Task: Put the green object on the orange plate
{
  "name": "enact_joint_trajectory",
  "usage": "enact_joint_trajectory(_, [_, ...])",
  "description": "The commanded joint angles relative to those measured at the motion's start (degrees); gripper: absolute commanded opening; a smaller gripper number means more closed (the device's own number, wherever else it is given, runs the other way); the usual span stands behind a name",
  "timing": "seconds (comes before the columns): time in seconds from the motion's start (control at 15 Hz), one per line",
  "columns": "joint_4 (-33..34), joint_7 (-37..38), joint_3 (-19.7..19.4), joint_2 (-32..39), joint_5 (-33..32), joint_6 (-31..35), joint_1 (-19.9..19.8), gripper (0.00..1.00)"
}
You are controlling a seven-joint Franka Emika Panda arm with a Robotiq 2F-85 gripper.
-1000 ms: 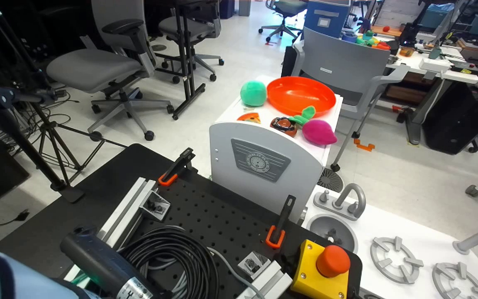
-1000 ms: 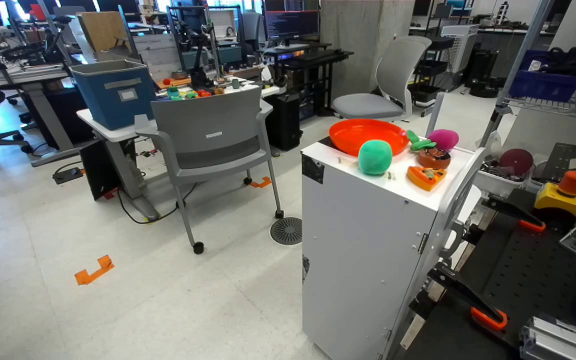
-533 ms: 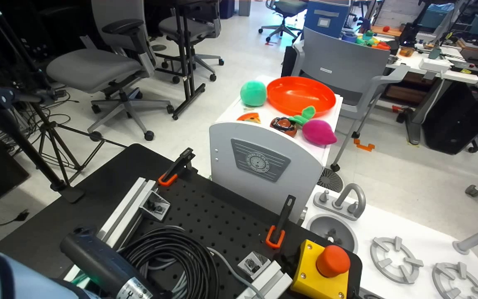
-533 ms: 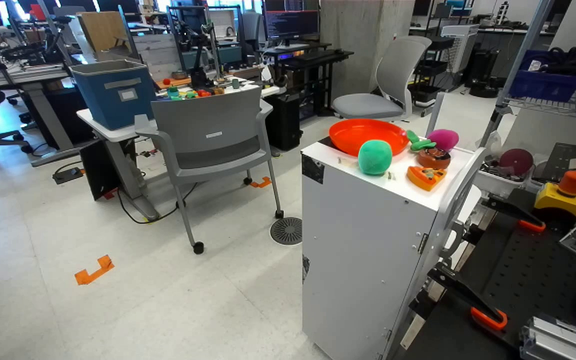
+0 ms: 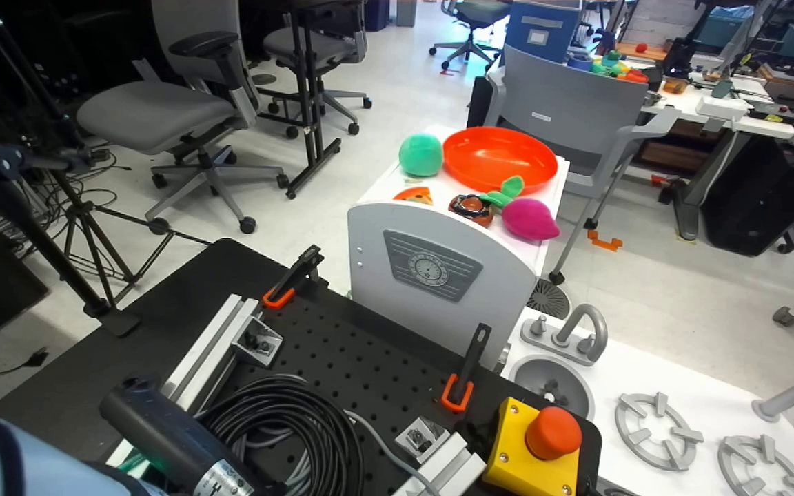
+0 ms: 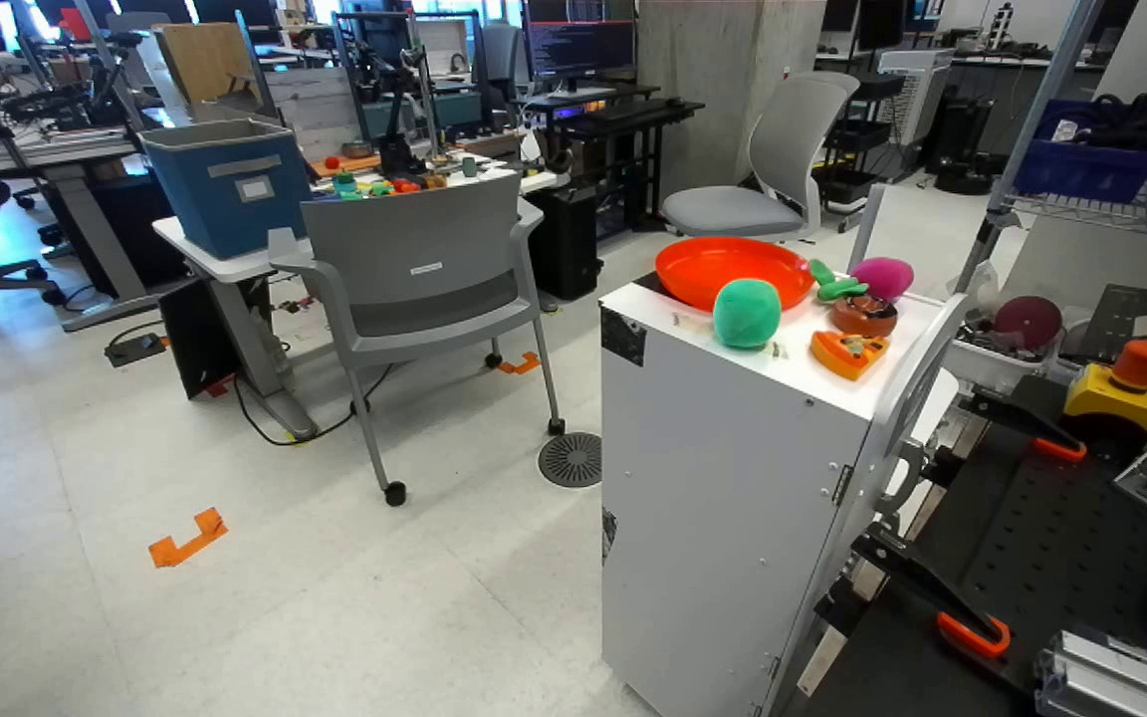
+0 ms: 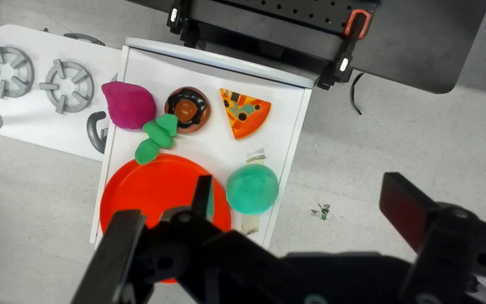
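Note:
The green object, a smooth teal-green ball (image 7: 252, 188), rests on the white cart top (image 7: 209, 154) near its edge. Right beside it lies the orange plate (image 7: 165, 181), a wide orange-red dish with a raised rim and nothing visible inside it; part of it is hidden behind a finger in the wrist view. Both exterior views show the ball (image 5: 421, 155) next to the plate (image 6: 723, 264). My gripper (image 7: 300, 188) is open, its fingers wide apart, with cart top and floor seen between them beyond the ball. It appears above the cart and touches nothing visible. Neither exterior view shows it.
A magenta toy (image 7: 129, 105) with green leaves (image 7: 158, 134) lies by the plate, its leaf tip at the rim. A toy donut (image 7: 187, 109) and a pizza slice (image 7: 246, 112) sit toward the raised back panel (image 5: 431, 269). Clamps (image 5: 467, 372) stand on the black table edge.

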Motion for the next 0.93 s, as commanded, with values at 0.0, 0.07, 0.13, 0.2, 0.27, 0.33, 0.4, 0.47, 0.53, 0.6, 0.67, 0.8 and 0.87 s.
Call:
enact_joint_trajectory(0.0, [-6.19, -0.42, 0.48, -3.81, -1.8, 5.2, 0.39, 1.0])
enact_joint_trajectory(0.07, [-7.28, -0.36, 0.57, -4.29, -2.22, 6.13, 0.43, 1.0])
enact_joint_trajectory(0.13, [-8.47, -0.16, 0.65, -4.85, -2.59, 7.48, 0.46, 1.0])
enact_joint_trajectory(0.2, [-9.35, 0.23, 0.74, -5.22, -2.98, 8.66, 0.43, 1.0])
enact_joint_trajectory(0.27, [-9.87, 0.43, 0.77, -5.21, -3.51, 9.9, 0.34, 1.0])
enact_joint_trajectory(0.33, [-10.1, 0.21, 0.7, -5.01, -3.87, 10.78, 0.24, 1.0])
enact_joint_trajectory(0.4, [-10.39, 0.21, 0.6, -4.92, -4.11, 11.82, 0.16, 1.0])
enact_joint_trajectory(0.47, [-10.63, 0.31, 0.53, -4.81, -4.51, 12.89, 0.05, 1.0])
enact_joint_trajectory(0.53, [-10.78, 0.58, 0.42, -4.69, -4.38, 14.25, -0.05, 1.0])
enact_joint_trajectory(0.6, [-11.05, 1.01, 0.34, -4.7, -4.14, 15.83, -0.13, 1.0])
enact_joint_trajectory(0.67, [-11.31, 1.76, 0.23, -4.7, -3.8, 17.97, -0.29, 1.0])
enact_joint_trajectory(0.8, [-11.17, 2.96, -0.17, -4.16, -2.57, 21.77, -0.67, 1.0])
enact_joint_trajectory(0.87, [-11.05, 3.37, -0.43, -3.81, -1.88, 23.49, -0.87, 1.0])
